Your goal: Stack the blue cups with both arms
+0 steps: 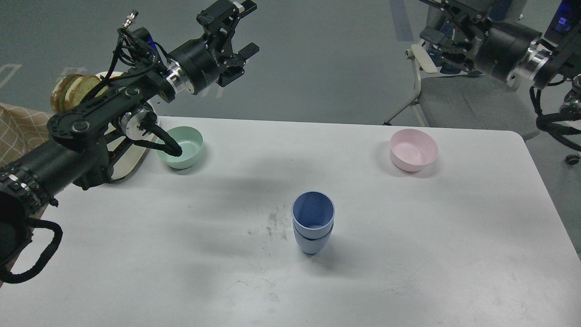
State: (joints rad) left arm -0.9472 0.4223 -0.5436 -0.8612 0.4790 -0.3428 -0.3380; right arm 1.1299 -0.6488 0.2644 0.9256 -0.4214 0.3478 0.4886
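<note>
The two blue cups stand nested, one inside the other, upright near the middle of the white table. Neither gripper touches them. My left gripper is raised high above the table's back left, far from the cups, with its fingers spread and nothing between them. My right gripper is raised high beyond the table's back right corner, with its fingers apart and empty, partly against a dark chair.
A mint-green bowl sits at the back left under my left forearm, beside a cream appliance. A pink bowl sits at the back right. A grey chair stands behind the table's right corner.
</note>
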